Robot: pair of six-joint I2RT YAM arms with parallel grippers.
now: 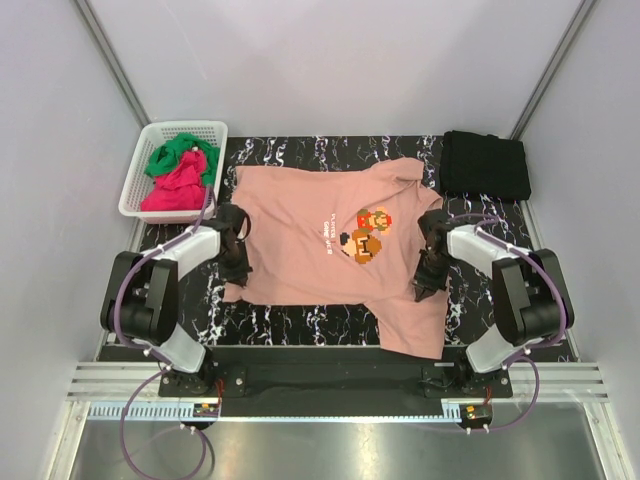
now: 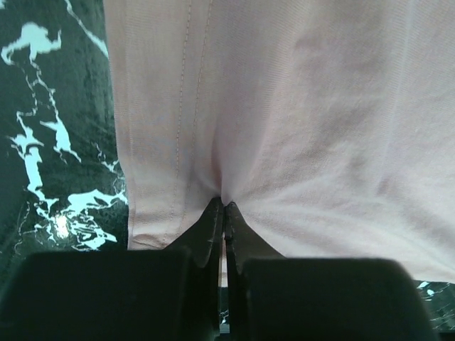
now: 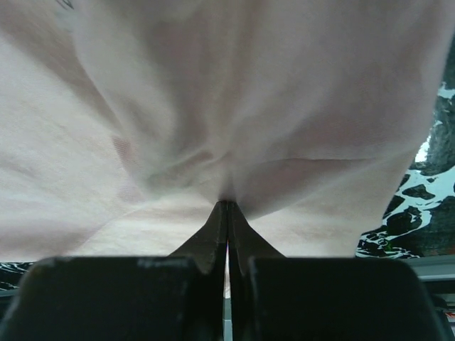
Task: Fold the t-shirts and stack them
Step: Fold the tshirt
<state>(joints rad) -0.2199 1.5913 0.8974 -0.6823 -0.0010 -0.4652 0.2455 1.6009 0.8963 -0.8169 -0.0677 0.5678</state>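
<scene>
Shirt: salmon-pink t-shirt [image 1: 300,250] spread print-up on marbled table [image 1: 300,322], lying sideways between the two arms, one corner reaching toward the near edge.
Left gripper [image 2: 225,207]: clenched on a pinch of pink cloth just inside the stitched edge at the shirt's left side.
Right gripper [image 3: 227,204]: clamped on a gathered fold of the same shirt at its right side, cloth puckering toward the tips.
Other shirts: green tee [image 1: 178,152] and magenta-red tee [image 1: 172,192] bundled in white basket [image 1: 132,196] at far left; black tee [image 1: 486,165] folded at far right, just beside the pink shirt's far corner.
Handling: light and limp, no stiffness; probably sags between two grips, wrinkles easily, may slip from a shallow pinch.
Where to hold: at hemmed edges and seams, both layers caught, grips level and well apart to keep a fold line straight.
Stage, as judged: first fold about to begin; stacking not yet done.
</scene>
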